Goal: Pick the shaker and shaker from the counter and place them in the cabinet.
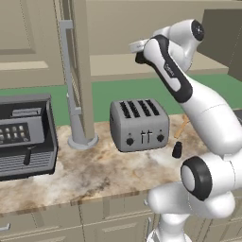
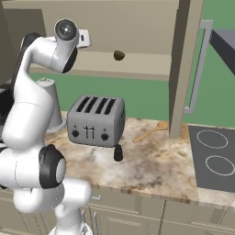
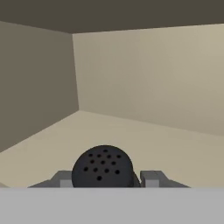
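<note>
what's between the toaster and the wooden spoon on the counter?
The second shaker stands near the toaster's front corner; toward the wooden spoon, bare counter, right base view.

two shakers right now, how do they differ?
One shaker sits between the gripper fingers, shut on it, inside the cabinet above the shelf; the other shaker stands free on the counter in front of the toaster. The held one shows its perforated round top end-on; the counter one shows its tapered side, upright. Both are small and black.
</note>
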